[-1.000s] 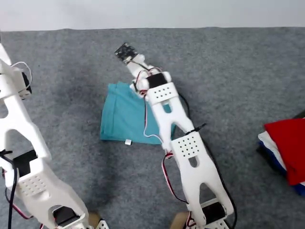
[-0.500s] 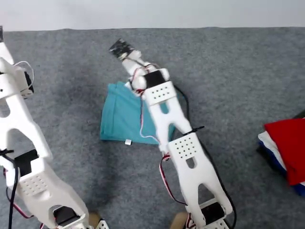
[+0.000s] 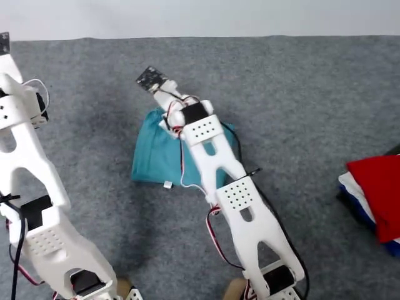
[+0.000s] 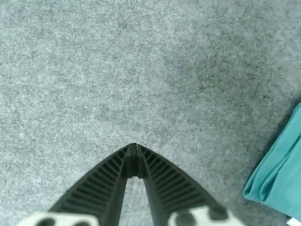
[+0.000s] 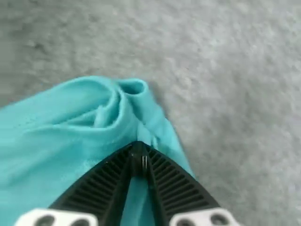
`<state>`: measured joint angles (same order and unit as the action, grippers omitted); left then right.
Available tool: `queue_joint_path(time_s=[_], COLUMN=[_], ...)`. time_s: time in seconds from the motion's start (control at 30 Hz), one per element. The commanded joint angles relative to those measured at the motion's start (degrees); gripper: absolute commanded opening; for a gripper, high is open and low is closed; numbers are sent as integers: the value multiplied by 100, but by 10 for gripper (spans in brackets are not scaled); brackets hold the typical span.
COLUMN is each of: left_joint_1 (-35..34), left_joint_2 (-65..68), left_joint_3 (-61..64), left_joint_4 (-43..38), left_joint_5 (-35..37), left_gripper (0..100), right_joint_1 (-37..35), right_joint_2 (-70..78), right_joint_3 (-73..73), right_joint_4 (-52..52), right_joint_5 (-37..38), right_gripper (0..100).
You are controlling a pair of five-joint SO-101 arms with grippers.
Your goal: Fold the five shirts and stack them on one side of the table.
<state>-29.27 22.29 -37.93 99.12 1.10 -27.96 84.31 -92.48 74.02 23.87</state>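
Guessing the teal shirt (image 5: 56, 127) is mid-fold
right gripper (image 5: 137, 160) shut, empty, pushing on its bunched edge; left gripper (image 4: 136, 162) closed, empty, parked near it.

This looks like a robotics lab or hobby workbench; the tabletop (image 3: 325, 87) is covered in grey felt against a plain white wall (image 3: 200, 15); the left arm (image 3: 28, 162) and right arm (image 3: 240, 200) are bare white plastic; loose wires (image 3: 215, 234) and a bare circuit board (image 3: 150, 77) show.
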Motion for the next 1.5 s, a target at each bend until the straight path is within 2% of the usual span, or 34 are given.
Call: queue_joint_path(time_s=[0.0, 0.2, 0.57, 0.77, 0.87, 1.13, 1.47], left_joint_1=[18, 44, 44, 44, 26, 44, 44], left_joint_2=[-325, -325, -325, -325, -325, -334, -360], left_joint_3=[-31, -40, -22, -22, -22, -22, -22], left_joint_4=[-35, -35, -35, -18, -18, -9, 0], left_joint_5=[35, 35, 35, 35, 35, 35, 35], left_gripper=[2, 2, 2, 2, 2, 2, 2], right_joint_1=[303, 163, -708, -743, -734, -734, -251], right_joint_2=[-101, -611, -1182, -848, -822, -1516, -2615], right_joint_3=[-229, -387, -299, 519, 510, -422, -378], right_joint_4=[-110, -66, -101, -963, -1077, -101, 2141], right_joint_5=[44, 26, 44, 44, 44, 44, -9], right_gripper=[9, 9, 9, 9, 9, 9, 9])
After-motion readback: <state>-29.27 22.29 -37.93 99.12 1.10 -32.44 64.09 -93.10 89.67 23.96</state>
